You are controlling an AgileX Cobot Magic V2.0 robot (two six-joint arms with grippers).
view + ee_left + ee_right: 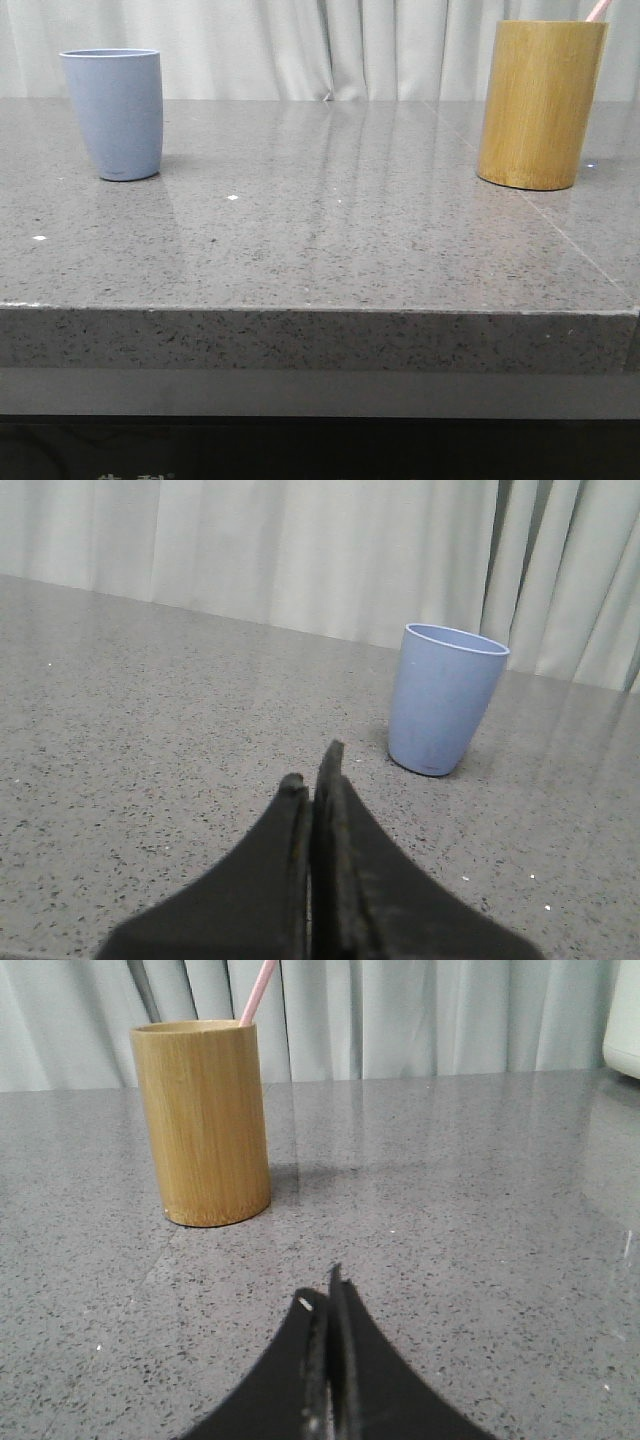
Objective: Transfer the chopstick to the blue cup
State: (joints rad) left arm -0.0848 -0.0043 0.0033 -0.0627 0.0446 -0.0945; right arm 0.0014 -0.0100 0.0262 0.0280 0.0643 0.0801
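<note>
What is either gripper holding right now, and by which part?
Nothing. Both the left gripper and right gripper are shut and empty; the chopstick stands in the bamboo holder.

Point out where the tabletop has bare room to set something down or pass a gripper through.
The widest free patch lies between the blue cup on the left and the bamboo holder on the right, running to the table front edge. Nowhere is crowded; the chopstick stands inside the holder. The left gripper and right gripper are shut, with bare stone ahead.
</note>
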